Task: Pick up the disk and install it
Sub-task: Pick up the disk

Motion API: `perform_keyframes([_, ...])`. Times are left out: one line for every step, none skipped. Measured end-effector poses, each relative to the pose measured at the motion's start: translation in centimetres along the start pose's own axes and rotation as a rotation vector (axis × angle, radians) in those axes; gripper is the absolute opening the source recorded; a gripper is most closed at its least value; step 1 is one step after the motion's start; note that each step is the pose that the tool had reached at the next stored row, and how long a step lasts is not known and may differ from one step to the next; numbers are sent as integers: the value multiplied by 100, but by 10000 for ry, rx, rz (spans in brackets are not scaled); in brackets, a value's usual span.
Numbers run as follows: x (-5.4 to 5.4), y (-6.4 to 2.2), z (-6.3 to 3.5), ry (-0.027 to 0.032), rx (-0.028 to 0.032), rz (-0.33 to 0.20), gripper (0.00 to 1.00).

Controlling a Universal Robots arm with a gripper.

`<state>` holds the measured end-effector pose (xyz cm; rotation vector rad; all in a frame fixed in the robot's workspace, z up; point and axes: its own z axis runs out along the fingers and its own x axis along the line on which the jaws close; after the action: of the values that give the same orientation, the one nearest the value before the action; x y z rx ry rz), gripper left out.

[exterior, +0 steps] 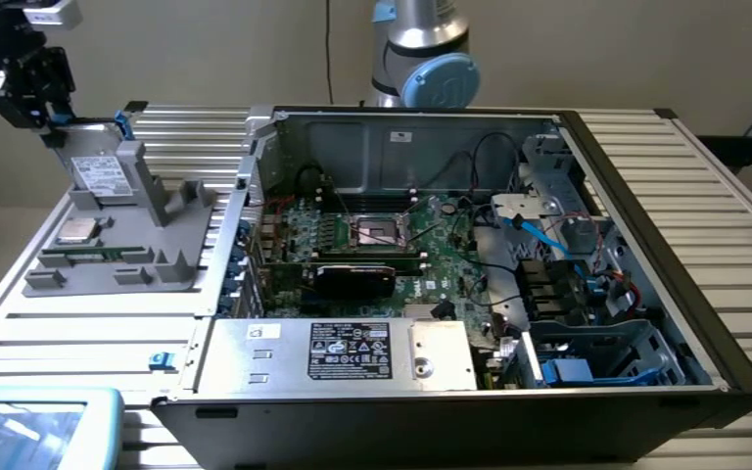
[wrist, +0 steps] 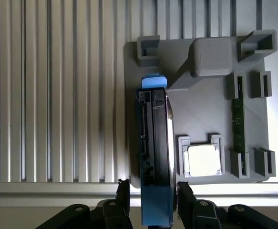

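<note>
1. Here, at the exterior view's left, one gripper hangs over the grey holder, its two fingers spread astride the disk, not clamping.
2. One disk stands on edge in the holder. The pick-up seems unfinished, and gripping likely calls for centred fingers.
3. Beside it are one processor chip and one memory stick.
4. Rightward is one open computer case.

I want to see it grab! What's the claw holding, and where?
Nothing yet. The open claw straddles the disk at its blue-framed end, a gap showing; the disk sits in the grey holder.
</note>
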<state>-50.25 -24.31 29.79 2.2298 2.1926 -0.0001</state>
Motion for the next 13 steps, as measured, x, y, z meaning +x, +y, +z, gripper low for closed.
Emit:
perform_keyframes([-3, 0, 4, 0, 5, 0, 52])
perform_keyframes([-5, 0, 8, -1, 14, -1, 52])
perform_keyframes([-7, 0, 12, -1, 23, 0, 52])
perform_keyframes([-9, 0, 17, -1, 30, 0, 52])
perform_keyframes([-10, 0, 22, -1, 36, 0, 52])
perform_keyframes([-11, 0, 27, -1, 41, 0, 52])
perform_keyframes([-12, 0, 33, -1, 42, 0, 52])
perform_keyframes([-12, 0, 38, 0, 42, 0, 52])
perform_keyframes([-13, 0, 43, -1, 43, 0, 52])
perform_keyframes([-13, 0, 48, -1, 43, 0, 52])
perform_keyframes([-13, 0, 54, -1, 42, 0, 52])
perform_keyframes([-13, 0, 59, -1, 43, 0, 52])
perform_keyframes([-13, 1, 62, -4, 44, -1, 52])
